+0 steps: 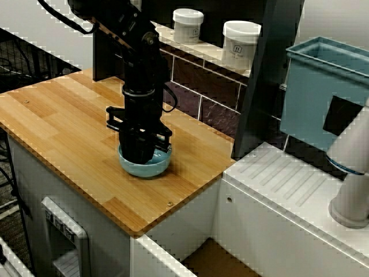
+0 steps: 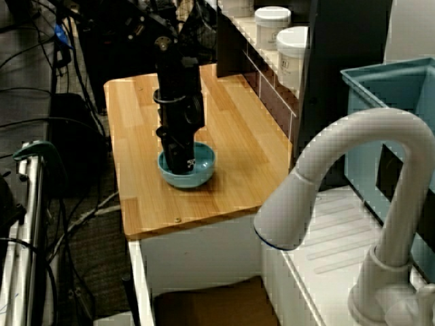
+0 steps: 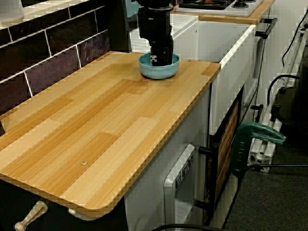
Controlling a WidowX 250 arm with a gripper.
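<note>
Where the wooden bench nears its end beside the white sink unit, one blue bowl stands on the boards, set in from every edge. It is the only bowl in sight. It sits upright with its mouth facing straight up. Being round, it has no long axis across the bench, and its one axis runs vertically.

One black end effector hangs straight down from the arm, with its lower part sunk inside the bowl's rim. The high front view and the view over the faucet both show its body filling most of the bowl's opening. In the low view along the bench its tip sits at or just below rim height. The fingers are hidden by the bowl wall and the dark housing, so I cannot tell how far apart they stand or whether they grip anything.

On the tiled shelf behind the bench stand a white jar and a second white jar, both lidded and upright, well apart from the bowl. One white faucet and one teal bin are beyond the bench's end.
</note>
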